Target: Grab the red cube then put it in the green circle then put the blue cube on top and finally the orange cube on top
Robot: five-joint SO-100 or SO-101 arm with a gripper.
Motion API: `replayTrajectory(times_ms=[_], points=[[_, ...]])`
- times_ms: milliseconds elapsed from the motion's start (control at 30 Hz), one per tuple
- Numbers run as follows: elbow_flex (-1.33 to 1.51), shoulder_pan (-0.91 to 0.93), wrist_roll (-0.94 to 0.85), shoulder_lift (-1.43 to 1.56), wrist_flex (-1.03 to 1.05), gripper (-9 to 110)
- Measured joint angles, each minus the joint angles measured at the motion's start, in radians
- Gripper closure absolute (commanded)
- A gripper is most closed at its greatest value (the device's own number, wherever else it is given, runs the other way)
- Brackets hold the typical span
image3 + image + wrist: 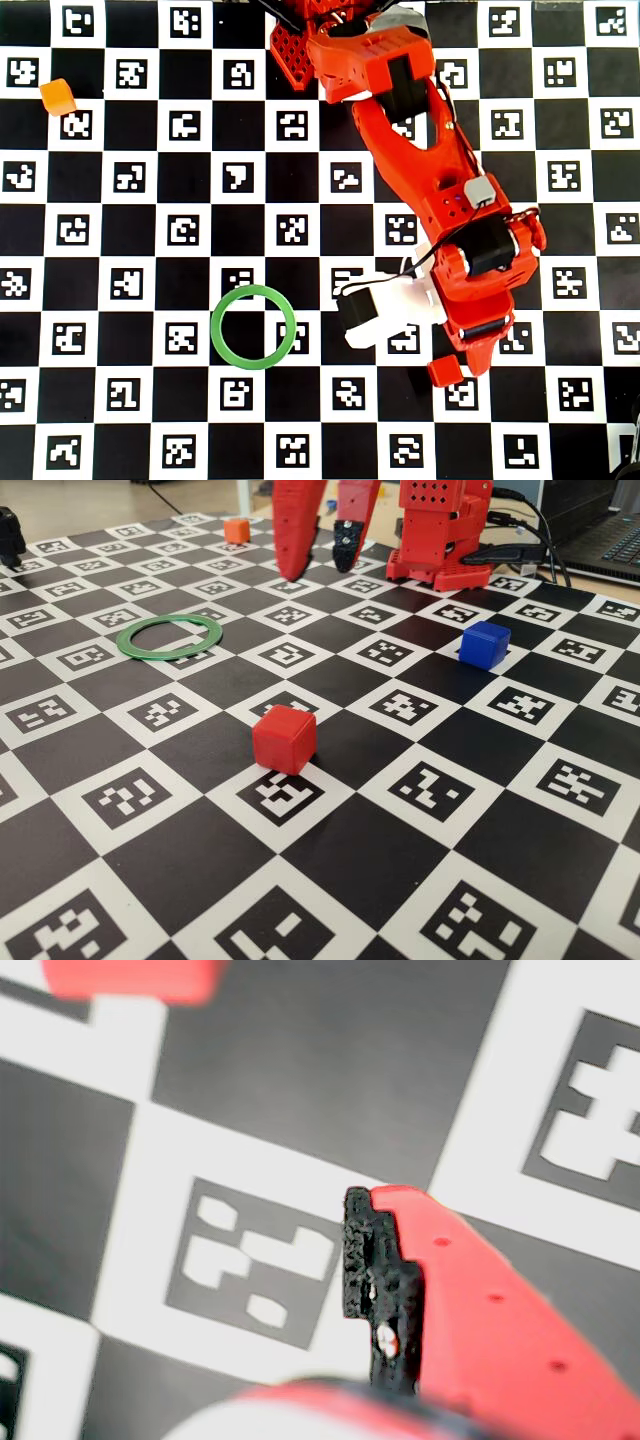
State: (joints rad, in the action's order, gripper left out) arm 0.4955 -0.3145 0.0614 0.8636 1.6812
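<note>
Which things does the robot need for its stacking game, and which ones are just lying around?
For the game:
- red cube
- blue cube
- orange cube
- green circle
- pincer, open and empty

Just lying about:
- laptop
- cables
- dark object at the left edge, too cut off to name

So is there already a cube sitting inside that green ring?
No. In the fixed view the green ring encloses only bare board, and the red cube sits apart from it.
</note>
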Motion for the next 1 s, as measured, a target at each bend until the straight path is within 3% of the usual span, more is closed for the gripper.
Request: replayTrajectory(times_ms=[1000], points=[[-0.135,0.011,0.003,-0.344,-0.150,62]])
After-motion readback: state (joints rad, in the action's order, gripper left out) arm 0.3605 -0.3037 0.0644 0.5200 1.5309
